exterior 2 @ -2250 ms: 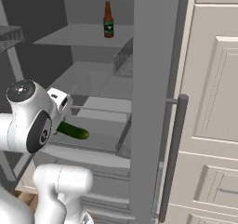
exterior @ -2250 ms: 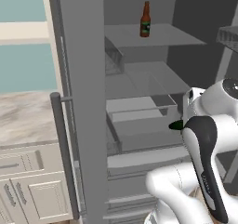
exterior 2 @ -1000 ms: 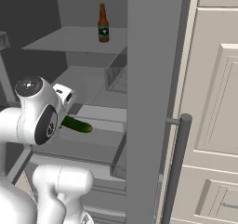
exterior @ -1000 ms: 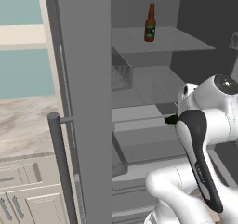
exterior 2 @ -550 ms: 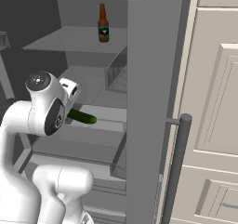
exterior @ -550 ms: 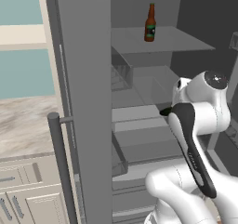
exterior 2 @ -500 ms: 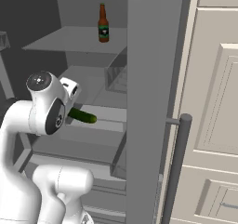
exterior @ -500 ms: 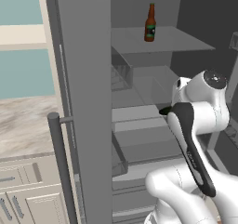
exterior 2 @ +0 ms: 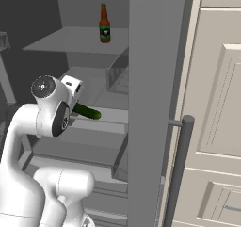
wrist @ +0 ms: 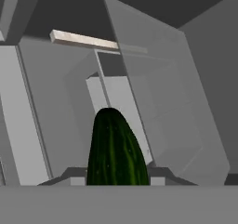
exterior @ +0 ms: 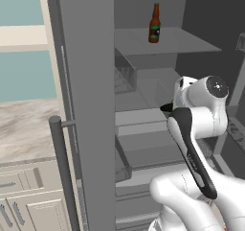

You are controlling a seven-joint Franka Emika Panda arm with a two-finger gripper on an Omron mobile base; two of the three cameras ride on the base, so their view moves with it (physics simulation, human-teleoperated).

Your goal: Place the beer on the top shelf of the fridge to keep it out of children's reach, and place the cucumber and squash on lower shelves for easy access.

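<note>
Fridge (exterior: 86, 105): door open, beer (exterior: 154, 24) on top shelf (exterior: 182, 39).
Gripper (exterior 2: 74, 109): clamped on cucumber (exterior 2: 87, 111).
Risk: cucumber tip strikes lower shelves' (exterior 2: 101, 120) edge and slips.

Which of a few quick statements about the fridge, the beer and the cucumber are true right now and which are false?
1. The beer stands upright on the top shelf of the fridge. True.
2. The tool holds the cucumber. True.
3. The cucumber lies on the top shelf next to the beer. False: it is in the tool, below that shelf, in front of the lower shelves.
4. The fridge door is closed. False: it stands open, with the shelves in view.
5. The beer has tipped onto its side. False: it is upright.
</note>
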